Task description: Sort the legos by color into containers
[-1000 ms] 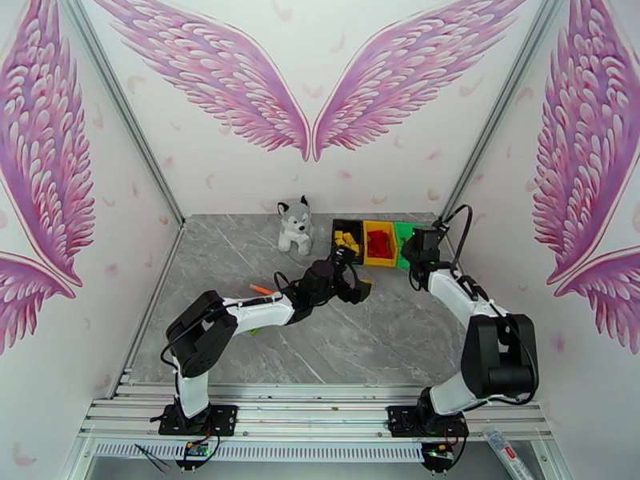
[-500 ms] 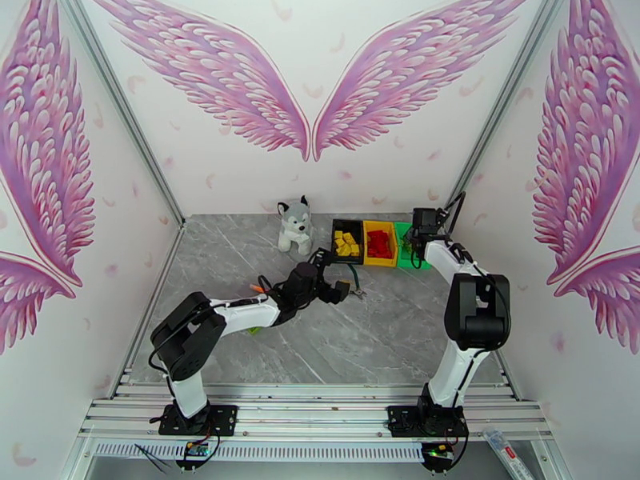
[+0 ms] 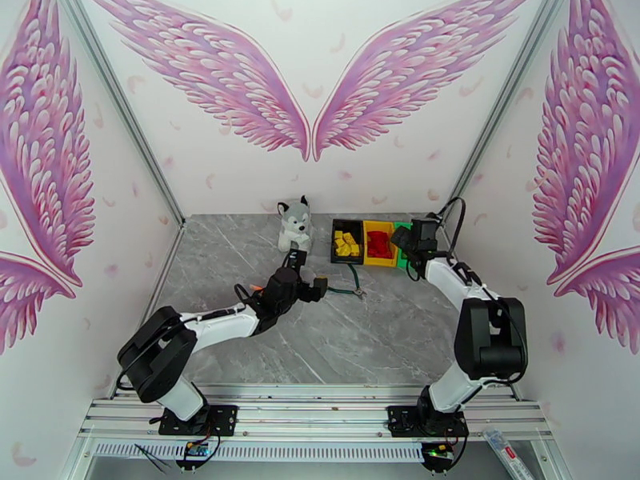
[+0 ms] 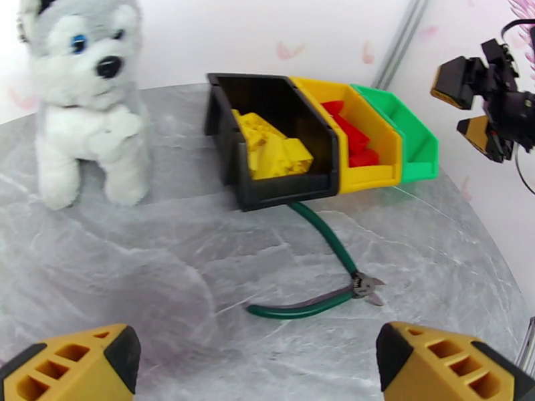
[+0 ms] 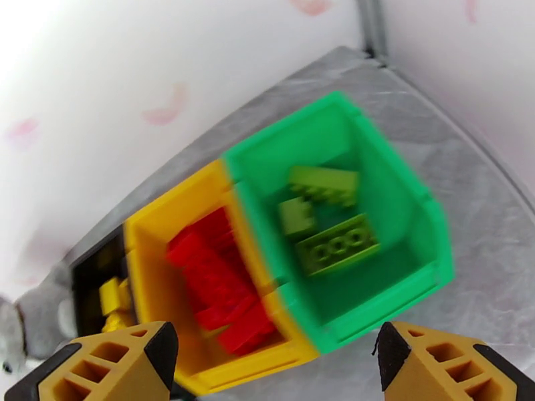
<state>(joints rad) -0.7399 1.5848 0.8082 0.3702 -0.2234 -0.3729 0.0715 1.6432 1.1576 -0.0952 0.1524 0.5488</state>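
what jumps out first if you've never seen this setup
Huge pink wings on the back wall catch the eye first, then the husky plush at the far side of the table. Right of it stands a joined row: a black bin of yellow bricks, a yellow bin of red bricks and a green bin of lime bricks, with the open right gripper hovering above the green one.

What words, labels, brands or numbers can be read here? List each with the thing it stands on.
Nothing here can be read.
Black plastic bin, yellow plastic bin, green plastic bin: plain walls, no labels.
Lime green studded bricks: blurred, no lettering legible.
Grey and white plush husky: no tag seen.
Clear packet with red marks by the near rail: too small to read.
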